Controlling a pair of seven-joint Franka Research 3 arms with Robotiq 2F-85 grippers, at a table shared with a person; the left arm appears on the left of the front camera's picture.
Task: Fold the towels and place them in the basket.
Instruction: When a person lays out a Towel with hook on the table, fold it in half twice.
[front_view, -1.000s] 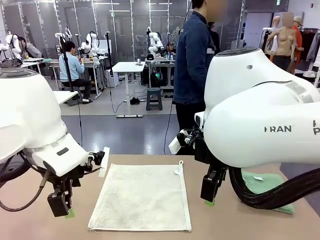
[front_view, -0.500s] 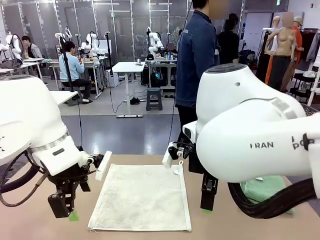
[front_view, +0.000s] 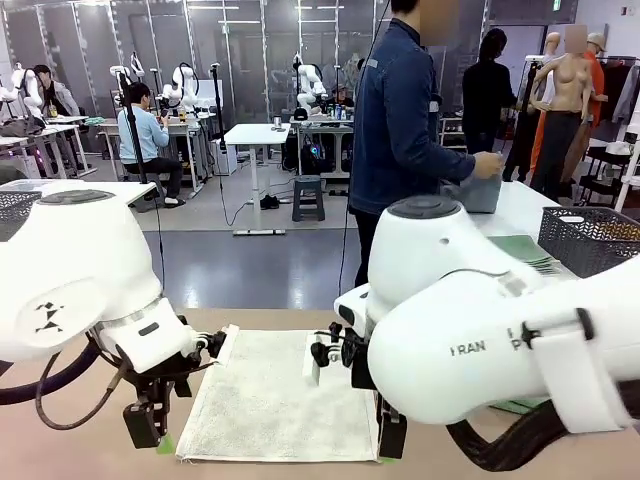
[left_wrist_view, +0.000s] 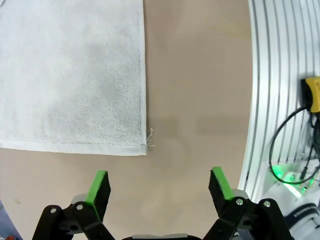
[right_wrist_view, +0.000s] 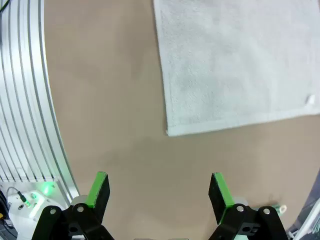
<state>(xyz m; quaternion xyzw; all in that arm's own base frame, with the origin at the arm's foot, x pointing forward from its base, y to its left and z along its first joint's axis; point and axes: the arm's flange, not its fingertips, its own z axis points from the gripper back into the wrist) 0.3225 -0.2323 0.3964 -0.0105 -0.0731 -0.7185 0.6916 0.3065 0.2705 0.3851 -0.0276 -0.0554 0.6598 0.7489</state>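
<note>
Lying flat on the tan bench (left_wrist_view: 200, 90) is one off-white towel (front_view: 280, 395), a near corner close by each of the left end effector (left_wrist_view: 159, 175) and right end effector (right_wrist_view: 160, 177), both spread wide and empty, while one dark mesh basket (front_view: 590, 240) sits on a white bench (front_view: 520, 208) in the busy lab

Tan table (left_wrist_view: 197, 75) — one off-white towel (front_view: 270, 400) spread flat, seemingly unfolded.

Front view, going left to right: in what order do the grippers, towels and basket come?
left gripper, jaws open → off-white towel, lying flat → right gripper, jaws open → stacked green towels → basket
</note>
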